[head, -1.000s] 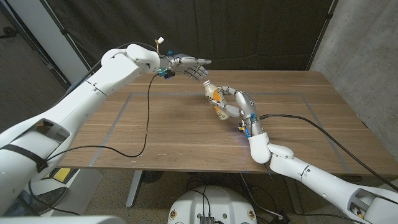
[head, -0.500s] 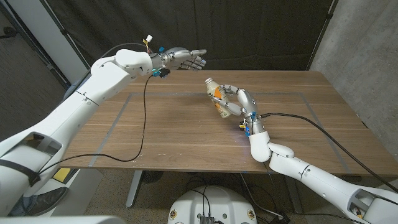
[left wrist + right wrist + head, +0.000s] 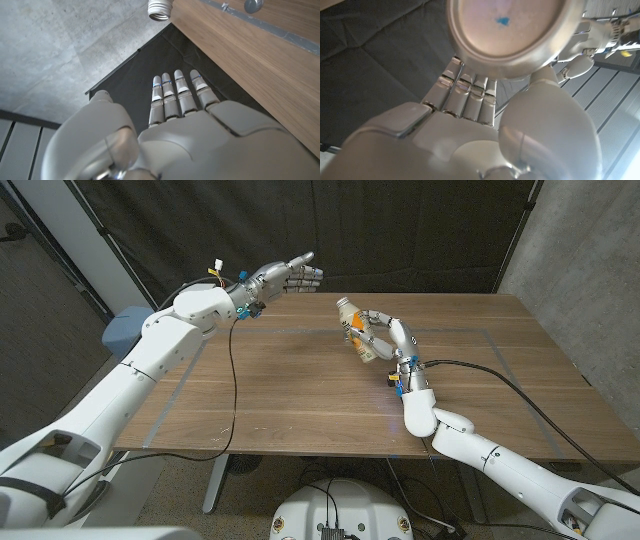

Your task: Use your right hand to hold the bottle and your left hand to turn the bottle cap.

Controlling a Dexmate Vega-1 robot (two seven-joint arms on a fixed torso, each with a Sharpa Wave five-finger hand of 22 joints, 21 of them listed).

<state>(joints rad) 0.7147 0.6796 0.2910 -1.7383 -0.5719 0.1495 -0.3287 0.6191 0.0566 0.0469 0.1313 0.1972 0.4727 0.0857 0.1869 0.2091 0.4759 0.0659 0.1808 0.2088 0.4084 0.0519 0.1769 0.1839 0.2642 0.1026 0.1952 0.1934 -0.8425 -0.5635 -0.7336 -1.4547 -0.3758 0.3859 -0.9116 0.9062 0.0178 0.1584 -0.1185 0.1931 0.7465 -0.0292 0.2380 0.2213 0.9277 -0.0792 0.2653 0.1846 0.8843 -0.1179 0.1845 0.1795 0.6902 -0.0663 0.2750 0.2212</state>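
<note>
- Bottle (image 3: 356, 330): held up off the wooden table (image 3: 300, 390), right of centre and toward the far side, tilted with its neck leaning left and away. Orange on its label. In the left wrist view its neck (image 3: 160, 9) is threaded and bare, open end toward the camera; I see no cap on it there.
- Right hand (image 3: 388, 340): fingers (image 3: 372, 320) wrapped round the bottle's body, clamped on it. In the right wrist view the bottle's round base (image 3: 509, 31) sits above the curled fingers (image 3: 467, 95).
- Change over the last second: the bottle has been raised and stood more upright; it was lower and lying more sideways. The right hand has gone up and away with it.
- Left hand (image 3: 285, 278): a second ago it was right at the bottle's neck. It has since mainly risen, moving less to the side, and now hangs in the air above the table's far-left part, well apart from the bottle. Fingers (image 3: 176, 97) extended and side by side, nothing in them.
- Around: a black cable (image 3: 232, 380) hangs from the left wrist across the table's left part. A second black cable (image 3: 510, 388) trails over the right part of the table from the right wrist.
- Black curtain (image 3: 400, 230) behind the table; grey concrete wall (image 3: 580, 260) far right.
- Nothing stands between the left hand and the bottle.
</note>
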